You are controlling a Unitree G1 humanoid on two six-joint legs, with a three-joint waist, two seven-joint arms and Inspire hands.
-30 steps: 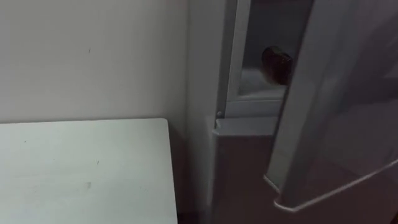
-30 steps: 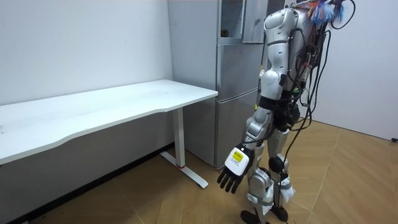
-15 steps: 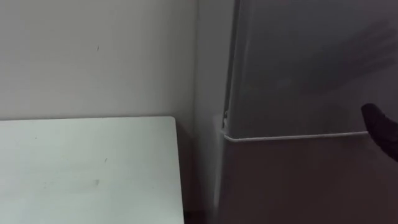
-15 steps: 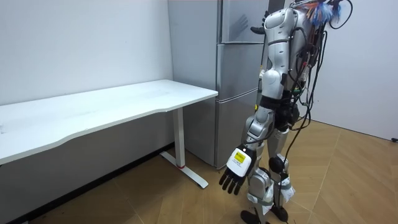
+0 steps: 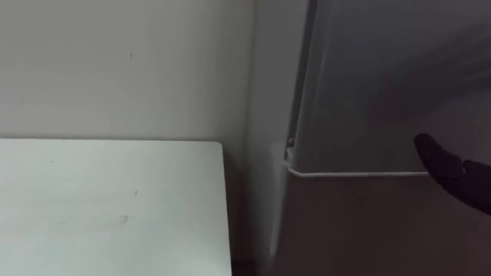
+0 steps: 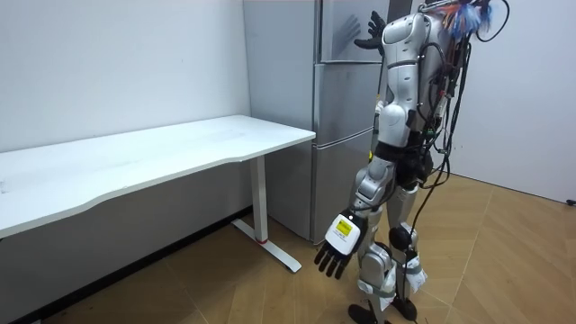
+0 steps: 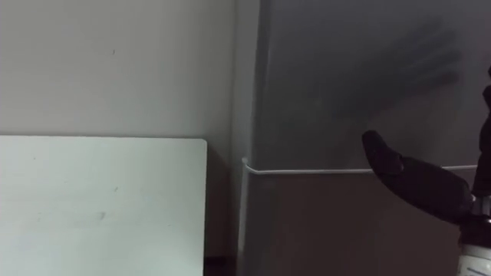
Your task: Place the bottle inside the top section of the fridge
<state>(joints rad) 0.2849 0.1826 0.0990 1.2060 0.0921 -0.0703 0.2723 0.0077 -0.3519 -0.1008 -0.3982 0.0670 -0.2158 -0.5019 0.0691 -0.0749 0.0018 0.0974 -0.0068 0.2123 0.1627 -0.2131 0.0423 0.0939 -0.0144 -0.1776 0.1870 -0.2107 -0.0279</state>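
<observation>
The robot stands on the wood floor (image 6: 270,297), right in front of the fridge (image 6: 337,108). It faces the fridge. The fridge is tall and grey, with three doors, one over the other.

The upper door (image 5: 383,77) is shut. The two lower doors are shut too. A thin pale line runs under the upper door.

The right hand (image 6: 370,29) is up high, in front of the upper door. Its fingers are spread wide and it holds nothing. It is very close to the door, but I cannot tell if it touches. In the eye views a dark part of this hand (image 7: 418,184) comes in from the right edge, near the line under the upper door. One dark finger sticks up and to the left.

The left hand (image 6: 338,245) hangs low beside the robot's leg, on a straight arm. Its fingers point down, loose and apart. It holds nothing.

The bottle is in neither hand. The shut doors hide the inside of the fridge, so I cannot tell where the bottle is.

A white tabletop (image 6: 162,153) stands along the pale wall (image 5: 115,69), on the robot's left. Its far right corner is just beside the fridge, with a small dark gap between them. A white leg with a long foot holds up the tabletop at the end near the fridge.
</observation>
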